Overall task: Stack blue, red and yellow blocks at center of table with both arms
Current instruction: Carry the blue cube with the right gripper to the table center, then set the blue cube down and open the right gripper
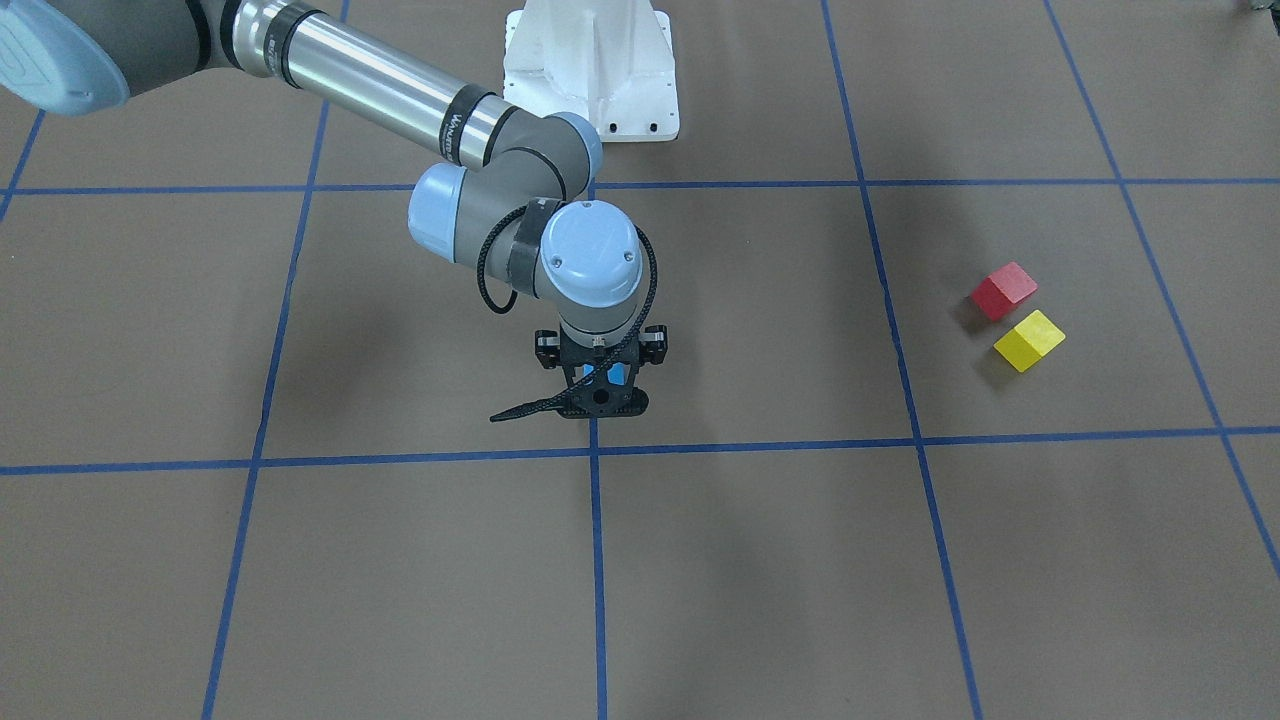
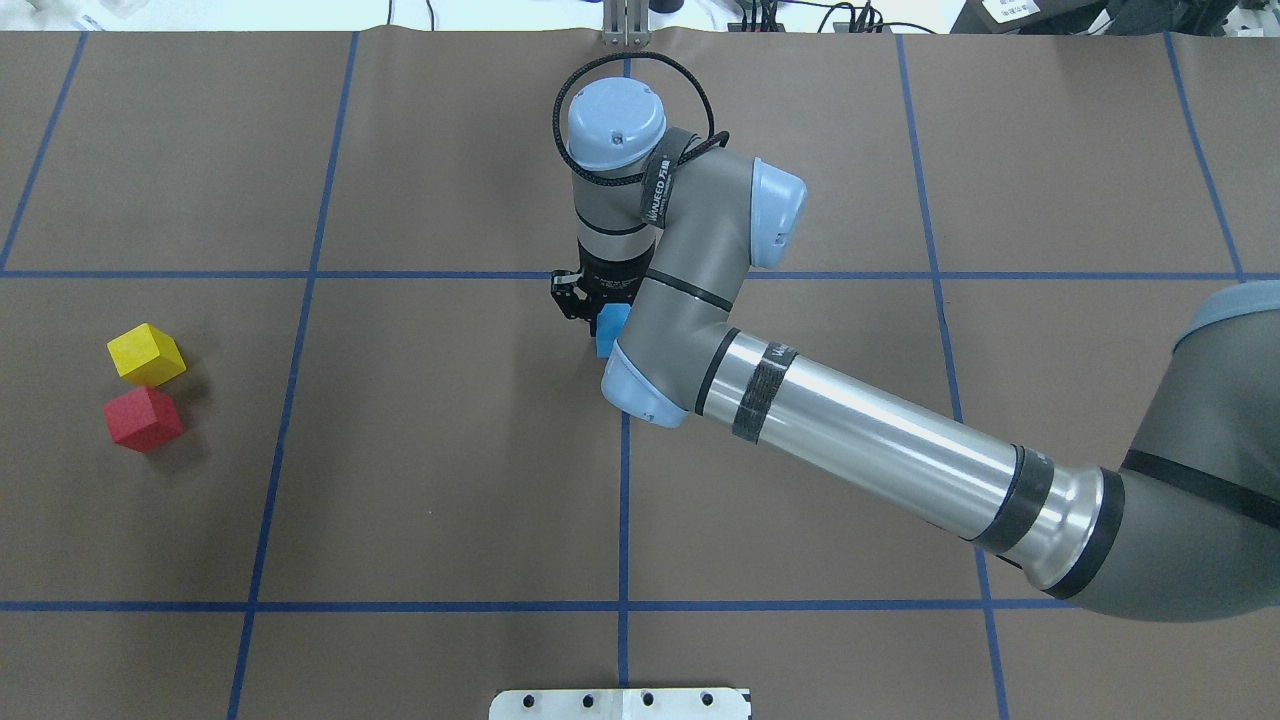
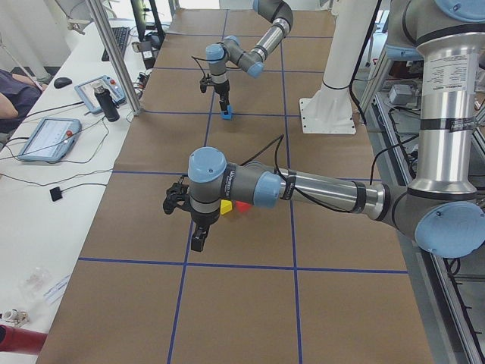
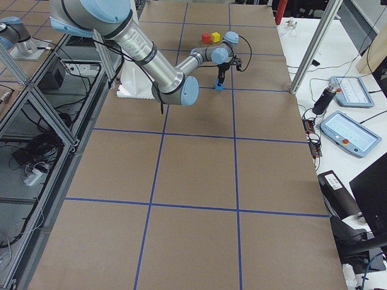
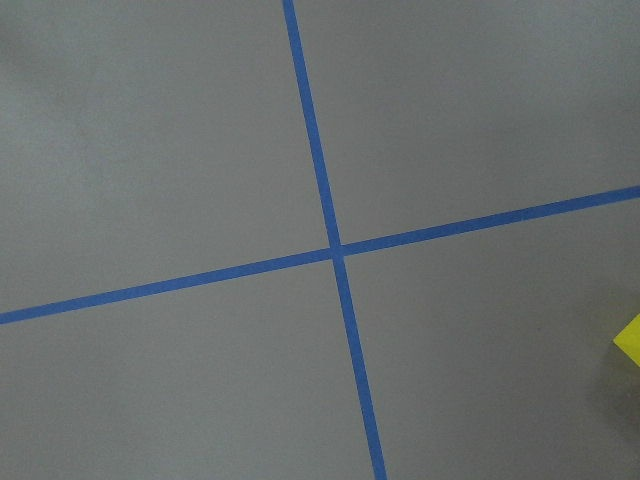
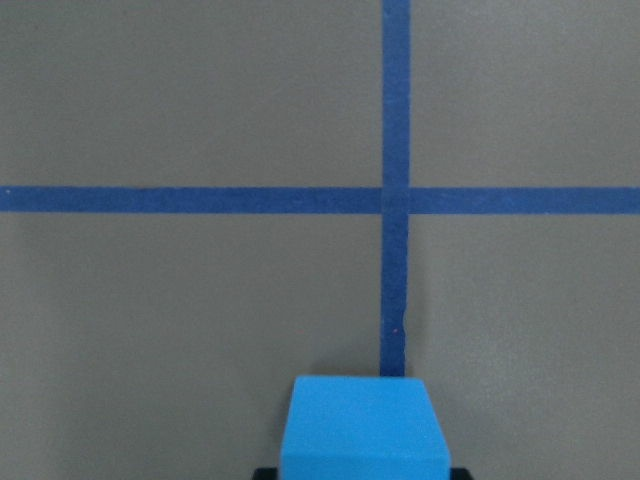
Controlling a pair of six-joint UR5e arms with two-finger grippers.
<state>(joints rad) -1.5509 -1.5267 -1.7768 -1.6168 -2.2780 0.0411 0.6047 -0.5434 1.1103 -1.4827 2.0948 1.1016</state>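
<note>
My right gripper (image 1: 600, 385) stands upright at the table's centre, opening around the blue block (image 1: 613, 375), which is low at the table surface just beside a tape crossing. The block also shows in the overhead view (image 2: 608, 330) and fills the bottom of the right wrist view (image 6: 362, 425). The red block (image 2: 143, 418) and the yellow block (image 2: 146, 354) sit side by side on my left side of the table. My left gripper (image 3: 198, 241) shows only in the exterior left view, hovering near those two blocks. I cannot tell if it is open. A yellow corner (image 5: 630, 340) shows in the left wrist view.
Blue tape lines (image 2: 624, 500) divide the brown table into squares. The white robot base (image 1: 590, 70) stands at the table's robot-side edge. A metal post (image 3: 114, 61) and control tablets (image 3: 47, 139) stand along the operators' side.
</note>
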